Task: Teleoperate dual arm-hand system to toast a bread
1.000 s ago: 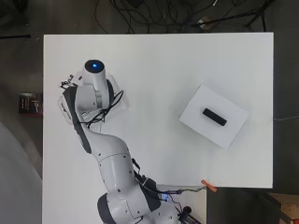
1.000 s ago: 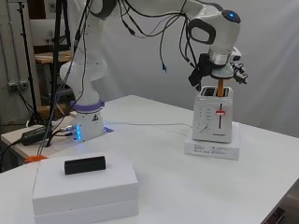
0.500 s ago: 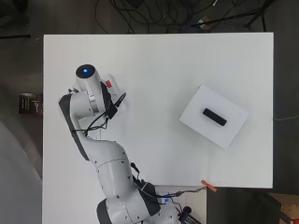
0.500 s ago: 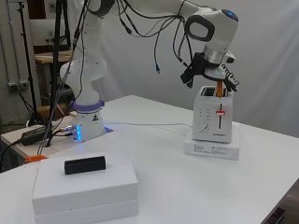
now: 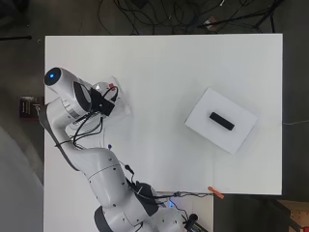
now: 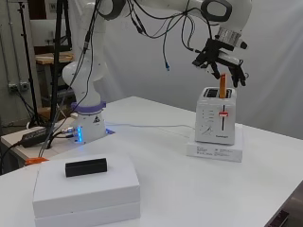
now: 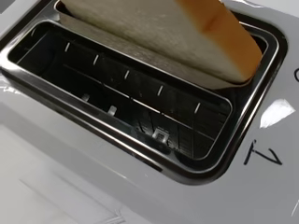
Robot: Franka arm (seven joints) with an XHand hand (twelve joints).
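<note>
While the arm (image 6: 156,9) arches over the white table (image 6: 180,189), the white toaster (image 6: 216,116) stands on a flat white base (image 6: 215,151) straight below the fingers (image 6: 236,73). Its slot (image 7: 140,107) holds the bread slice (image 6: 222,86) upright, the top poking out. Just above the slice, the hand (image 6: 218,59) has its fingers spread apart, clasping nothing. Well away from them sits a white box (image 6: 85,189) bearing a small black block (image 6: 86,167).

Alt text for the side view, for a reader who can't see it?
A black and white hand, fingers spread, hovers above a bread slice standing up out of a white toaster on a white table. Nearer the camera, a black block lies on a white box.
</note>
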